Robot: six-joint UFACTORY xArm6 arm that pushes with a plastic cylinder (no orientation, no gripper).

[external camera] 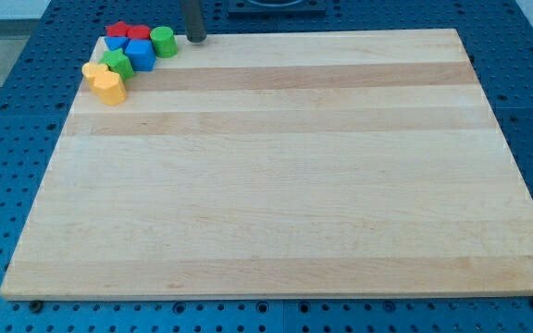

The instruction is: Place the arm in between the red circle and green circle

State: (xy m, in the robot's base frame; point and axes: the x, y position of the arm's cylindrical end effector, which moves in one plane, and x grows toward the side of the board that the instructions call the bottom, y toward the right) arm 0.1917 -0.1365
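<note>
Several blocks cluster at the board's top left corner. The green circle (pixel 163 41) stands at the cluster's right end. The red circle (pixel 139 34) sits just left of it, touching or nearly so. A second red block (pixel 118 30) lies further left; its shape is unclear. A blue block (pixel 142 55) sits below the red circle, and a smaller blue block (pixel 116 43) is left of it. A green block (pixel 117 63) lies lower left. Two yellow blocks (pixel 108 85) are at the bottom of the cluster. My tip (pixel 195 39) rests at the board's top edge, right of the green circle.
The wooden board (pixel 276 185) lies on a blue perforated table (pixel 7 139). The blocks sit close to the board's top and left edges.
</note>
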